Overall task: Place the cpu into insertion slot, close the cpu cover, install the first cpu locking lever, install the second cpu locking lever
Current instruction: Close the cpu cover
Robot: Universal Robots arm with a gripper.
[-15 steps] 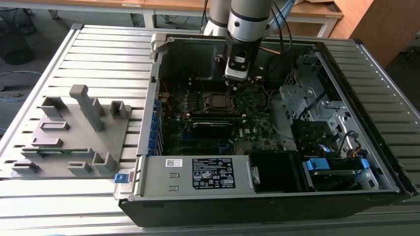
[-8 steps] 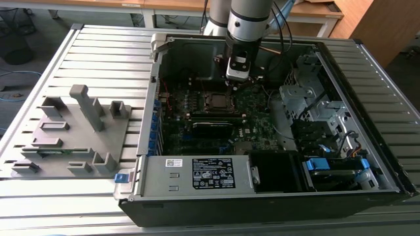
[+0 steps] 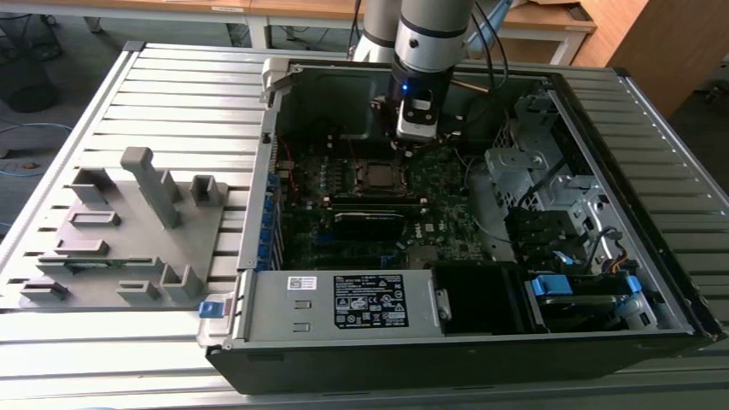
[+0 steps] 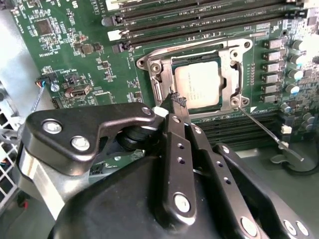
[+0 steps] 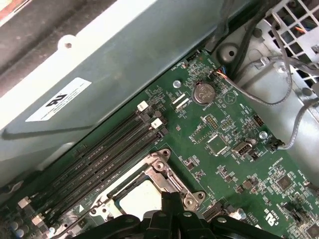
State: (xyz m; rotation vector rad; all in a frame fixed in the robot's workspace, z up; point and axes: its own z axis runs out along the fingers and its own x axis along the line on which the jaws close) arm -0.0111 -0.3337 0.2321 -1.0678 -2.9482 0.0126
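Gripper fingers are held together, empty, with tips set at the near edge of the slot, apparently for pushing rather than grasping. Beyond, the cpu is seated in the slot under the lowered cover; one lever is angled away, apparently unlatched.

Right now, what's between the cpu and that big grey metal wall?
In the first wrist view, long black memory slots lie side by side between the cpu and the grey case wall.

Silver-grey cpu — dark green motherboard
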